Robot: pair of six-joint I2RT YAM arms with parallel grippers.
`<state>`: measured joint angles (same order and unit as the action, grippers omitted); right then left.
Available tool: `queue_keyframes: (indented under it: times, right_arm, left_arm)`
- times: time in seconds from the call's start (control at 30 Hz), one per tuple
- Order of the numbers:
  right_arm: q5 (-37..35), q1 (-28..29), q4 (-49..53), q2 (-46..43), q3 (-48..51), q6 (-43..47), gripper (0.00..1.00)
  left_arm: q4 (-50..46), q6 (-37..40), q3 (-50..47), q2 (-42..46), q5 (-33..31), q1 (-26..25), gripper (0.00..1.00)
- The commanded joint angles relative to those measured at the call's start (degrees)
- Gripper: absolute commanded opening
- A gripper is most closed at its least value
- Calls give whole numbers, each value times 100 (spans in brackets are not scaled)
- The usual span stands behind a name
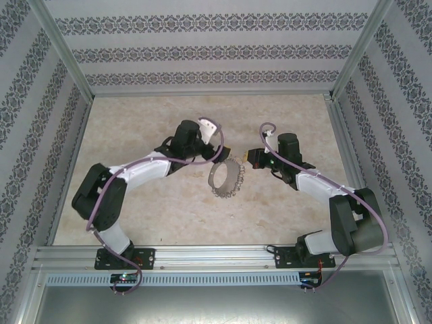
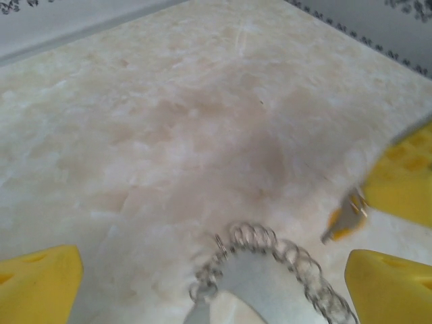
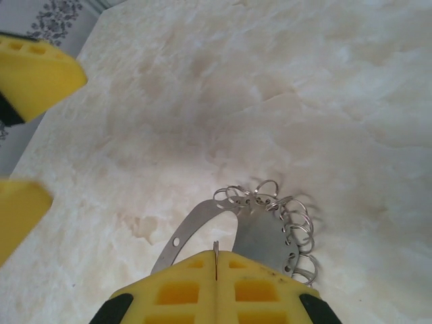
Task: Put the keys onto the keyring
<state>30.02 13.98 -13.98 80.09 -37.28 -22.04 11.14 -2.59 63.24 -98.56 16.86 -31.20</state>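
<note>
Tightly, right gripper (image 3: pixel 216 266) was closed on the key (image 2: pixel 345 217), left gripper (image 2: pixel 219 277) was spread wide, keyring (image 3: pixel 266 236) seen between its fingers.

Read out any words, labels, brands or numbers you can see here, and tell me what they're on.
None can be read.
The keyring and the key show no legible stamp.
The wallpaper bands carry ornament, not lettering.
The boards below the arm bases are too small to read.
</note>
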Motion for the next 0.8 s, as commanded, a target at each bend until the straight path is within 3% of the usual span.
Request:
queue_keyframes:
  times: [0.0, 0.13, 0.27, 0.47, 0.5, 0.63, 0.77]
  right_arm:
    - [-315, -51, -54, 22, 95, -227, 0]
    - [-505, -47, 14, -86, 200, -317, 0]
    - [-717, -139, 246, -208, 276, -423, 0]
    - [-907, -269, 589, -723, 518, -479, 0]
    - [-928, -285, 630, -838, 569, -489, 0]
    - [-835, -302, 702, -1155, 708, -471, 0]
    - [-672, -299, 800, -1275, 721, -368, 0]
  left_arm:
    - [-693, -861, 723, -488, 472, 285, 100]
    - [-1566, -1556, 1260, -765, 891, 525, 99]
    - [-2872, -1066, 1968, -1078, 1494, 668, 89]
    - [-4380, -332, 2812, -1823, 2058, 651, 56]
    - [-4510, -317, 2883, -1941, 2079, 632, 52]
    - [-4656, -147, 2859, -2070, 1760, 469, 51]
    - [-4528, 698, 2597, -2018, 1029, 262, 52]
